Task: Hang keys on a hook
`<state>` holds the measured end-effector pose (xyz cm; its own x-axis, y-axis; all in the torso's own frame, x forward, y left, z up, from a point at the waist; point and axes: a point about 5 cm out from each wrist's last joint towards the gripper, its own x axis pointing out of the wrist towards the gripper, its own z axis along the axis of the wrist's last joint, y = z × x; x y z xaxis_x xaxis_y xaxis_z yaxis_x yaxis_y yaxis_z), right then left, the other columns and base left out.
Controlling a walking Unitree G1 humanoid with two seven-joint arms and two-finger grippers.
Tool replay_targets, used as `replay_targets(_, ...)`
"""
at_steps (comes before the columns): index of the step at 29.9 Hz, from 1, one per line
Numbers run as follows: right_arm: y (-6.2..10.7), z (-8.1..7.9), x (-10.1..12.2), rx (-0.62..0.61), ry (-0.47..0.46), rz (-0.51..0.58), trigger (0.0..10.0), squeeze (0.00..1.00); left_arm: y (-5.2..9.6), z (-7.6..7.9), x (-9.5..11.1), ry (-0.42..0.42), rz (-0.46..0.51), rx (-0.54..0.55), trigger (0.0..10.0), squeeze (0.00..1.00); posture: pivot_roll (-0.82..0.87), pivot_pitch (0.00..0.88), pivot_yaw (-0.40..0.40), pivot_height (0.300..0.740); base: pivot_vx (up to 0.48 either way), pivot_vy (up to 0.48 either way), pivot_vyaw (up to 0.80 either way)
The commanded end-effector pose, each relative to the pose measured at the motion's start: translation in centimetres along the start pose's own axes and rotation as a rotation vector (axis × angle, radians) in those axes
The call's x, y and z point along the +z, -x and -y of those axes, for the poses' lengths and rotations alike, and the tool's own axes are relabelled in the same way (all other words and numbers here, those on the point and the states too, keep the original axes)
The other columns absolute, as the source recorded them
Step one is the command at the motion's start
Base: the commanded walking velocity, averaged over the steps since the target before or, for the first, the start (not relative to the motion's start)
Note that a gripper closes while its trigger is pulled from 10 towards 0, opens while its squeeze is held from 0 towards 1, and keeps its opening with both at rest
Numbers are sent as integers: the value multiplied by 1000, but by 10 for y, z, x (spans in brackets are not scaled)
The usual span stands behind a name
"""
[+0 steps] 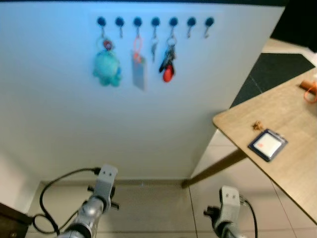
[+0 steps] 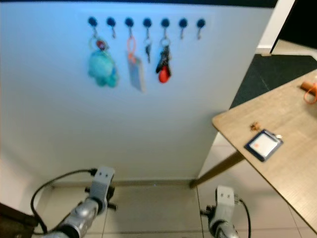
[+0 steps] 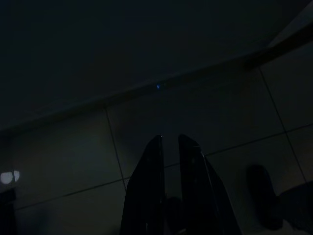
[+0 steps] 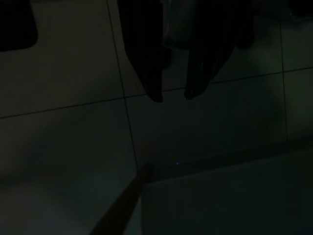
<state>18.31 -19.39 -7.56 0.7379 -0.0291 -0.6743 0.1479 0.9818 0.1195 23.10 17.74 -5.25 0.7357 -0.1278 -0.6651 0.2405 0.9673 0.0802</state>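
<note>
A: What's nearest the camera?

B: Both arms hang low over the tiled floor (image 1: 163, 208). In its dark wrist view the left hand (image 3: 169, 142) points at the tiles, its two black fingers parted by only a thin slit and gripping nothing. The right hand (image 4: 171, 95) also hangs over the tiles, fingers released with a clear gap between them, empty.

A: And a bit further out?

B: On the robot's right a wooden counter (image 1: 292, 163) juts in at an angle, one leg slanting to the floor. On it lies a dark-framed card holder (image 1: 267, 144) with a pale face, a small brown thing just beside it, too small to identify. Something orange (image 1: 309, 89) sits at the counter's far edge, partly cut off.

A: Where are the keys?

B: Farthest away, on the white wall panel (image 1: 64, 124). A row of seven dark hooks (image 1: 155, 22) runs along its top. A bunch of keys (image 1: 168, 62) with a red fob hangs from the fifth hook from the left. Other hooks carry a teal plush toy (image 1: 107, 67), a pale tag on an orange loop (image 1: 138, 67), and a small single key (image 1: 154, 48). The two rightmost hooks are bare.
</note>
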Motion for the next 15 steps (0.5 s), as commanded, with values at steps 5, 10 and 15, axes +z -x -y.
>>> replay_targets(5,2,-6,-8,16,-10,-26,10000,0,2,-2,-4,4,-4,12,10000,0,57,46,-16,740,0,0,-678)
replay_targets(10,2,-7,-9,16,-10,-25,10000,0,1,0,-1,12,25,8,10000,0,57,47,-14,740,0,0,-800)
replay_targets(15,2,-7,-9,13,-11,-26,10000,0,1,4,2,-1,45,-15,10000,0,58,48,-13,740,0,0,-800)
